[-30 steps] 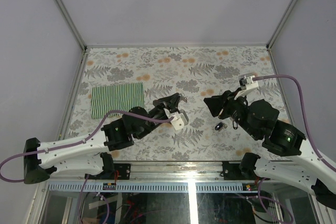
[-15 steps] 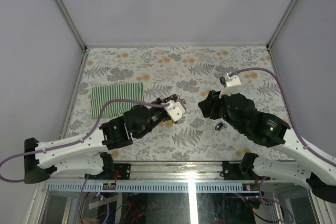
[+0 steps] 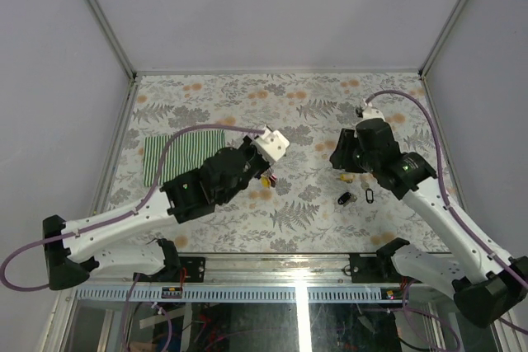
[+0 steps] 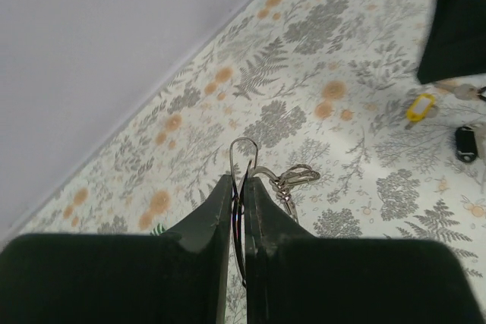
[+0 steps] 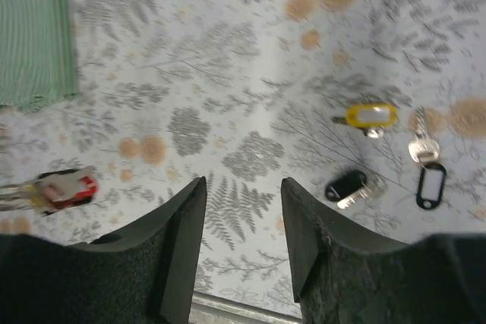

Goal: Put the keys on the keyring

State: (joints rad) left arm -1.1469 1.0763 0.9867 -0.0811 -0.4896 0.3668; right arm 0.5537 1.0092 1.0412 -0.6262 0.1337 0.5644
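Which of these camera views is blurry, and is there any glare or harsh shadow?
Right wrist: the whole picture is soft, the red-tagged key smeared most. Left wrist: the near fingers are dark and featureless, the keyring they pinch is fairly crisp. Top external: even light, faint shadows on the floral tabletop, no glare.

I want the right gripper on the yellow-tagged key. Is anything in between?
Nothing visible. The right gripper is open, and the yellow-tagged key lies by itself, ahead and to the right in the wrist view. The black-headed key sits nearer, apart from it and off the direct line.
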